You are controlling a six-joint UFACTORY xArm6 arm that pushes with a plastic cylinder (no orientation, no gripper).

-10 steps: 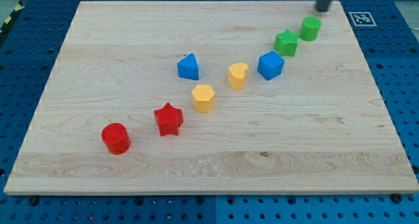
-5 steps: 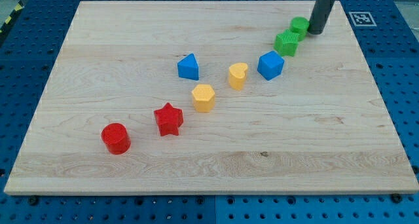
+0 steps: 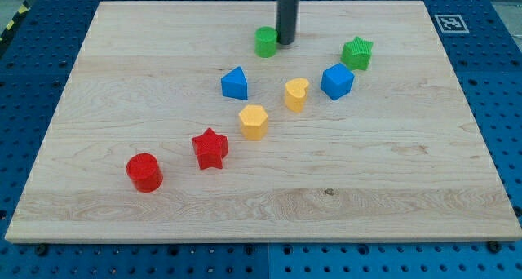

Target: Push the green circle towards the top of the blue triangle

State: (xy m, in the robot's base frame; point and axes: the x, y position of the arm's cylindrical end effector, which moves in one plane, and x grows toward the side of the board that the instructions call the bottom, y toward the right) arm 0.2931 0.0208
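Camera view shows my tip [image 3: 286, 42], a bare rod end effector holding nothing, touching the right side of the green circle [image 3: 266, 42] near the desk's [image 3: 122, 83] top edge. That circle stands upright, a round cylinder with no facing. Below-left sits the blue triangle [image 3: 235, 83], apart, nothing between them. Yellow heart [image 3: 297, 94], blue cube [image 3: 337, 81] and green star [image 3: 357, 53] lie rightward.

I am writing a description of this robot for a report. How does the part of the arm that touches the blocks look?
Only a straight, smooth rod shows, dark grey to black, round like a cylinder, entering from the view's top. It has no pincer, and no cables or markings are visible. My tip is its plain blunt lower end, just to the view's right of the green circle.
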